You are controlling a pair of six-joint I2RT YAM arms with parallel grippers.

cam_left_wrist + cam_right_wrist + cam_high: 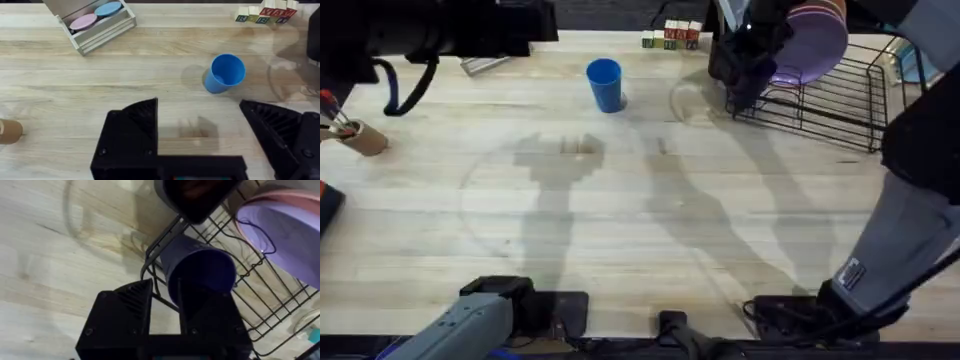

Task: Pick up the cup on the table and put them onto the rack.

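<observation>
A bright blue cup [604, 84] stands upright on the wooden table at the back centre; in the left wrist view the blue cup [225, 74] is just beyond my left gripper [197, 107], which hangs open above bare table. My left arm [440, 35] looms dark and blurred at the far left. A dark navy-purple cup [200, 272] is tilted against the near-left corner of the black wire rack [840, 105], and my right gripper [740, 92] is opening to let go of it. In the right wrist view my right gripper [167, 287] is releasing the cup's wall over the rack [165, 245] wires.
Purple plates [810, 40] stand in the rack. Letter blocks [670, 38] sit at the back edge. A small wooden holder [95, 22] with pink and blue discs is at the back left, and a tan pot of brushes [360, 135] at the left edge.
</observation>
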